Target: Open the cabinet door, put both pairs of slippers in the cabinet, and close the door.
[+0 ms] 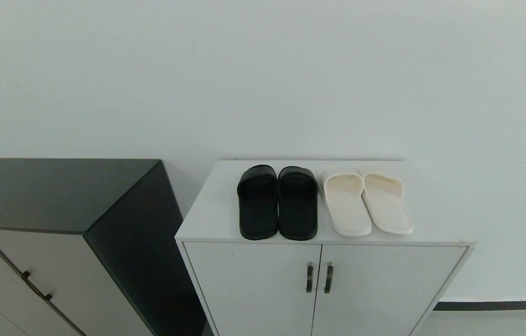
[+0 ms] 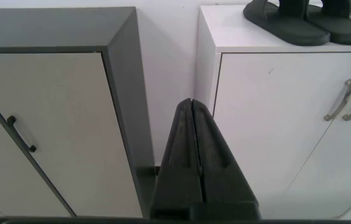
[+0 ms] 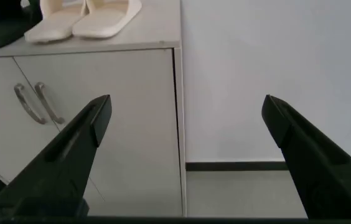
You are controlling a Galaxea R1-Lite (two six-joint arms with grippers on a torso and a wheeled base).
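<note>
Right claw (image 3: 186, 102) gapes wide before the closed cabinet (image 3: 132, 118).

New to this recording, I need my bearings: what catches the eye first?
Two pairs of slippers lie side by side on the white cabinet: black pair left, cream pair right. Its two doors below are shut, handles side by side at the middle. A dark cabinet stands to its left.
</note>
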